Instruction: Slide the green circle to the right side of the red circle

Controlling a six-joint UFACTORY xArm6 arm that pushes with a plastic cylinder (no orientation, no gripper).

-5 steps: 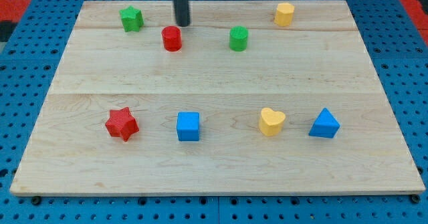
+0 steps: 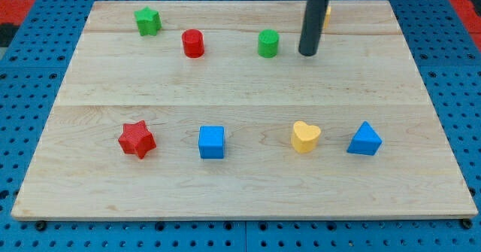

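Camera view. Landmark: red circle [image 2: 193, 43], upper part of the wooden table [image 2: 240, 86].

- Green circle [image 2: 268, 43]: one; to the view's right of the red circle, apart from it, level with it. Judged a light, rigid plastic cylinder that slides easily; its round wall may roll off a push, so press centrally on its far right face.
- My tip [image 2: 307, 53]: just right of the green circle, not touching. No gripper fitted, so no jaw state to report.
- Count: red circle 1, green star [image 2: 147, 20] 1, red star [image 2: 137, 139] 1, blue cube [image 2: 212, 142] 1, yellow heart [image 2: 305, 137] 1, blue triangular block [image 2: 364, 139] 1, yellow block [image 2: 325, 13] 1, mostly hidden behind the rod.
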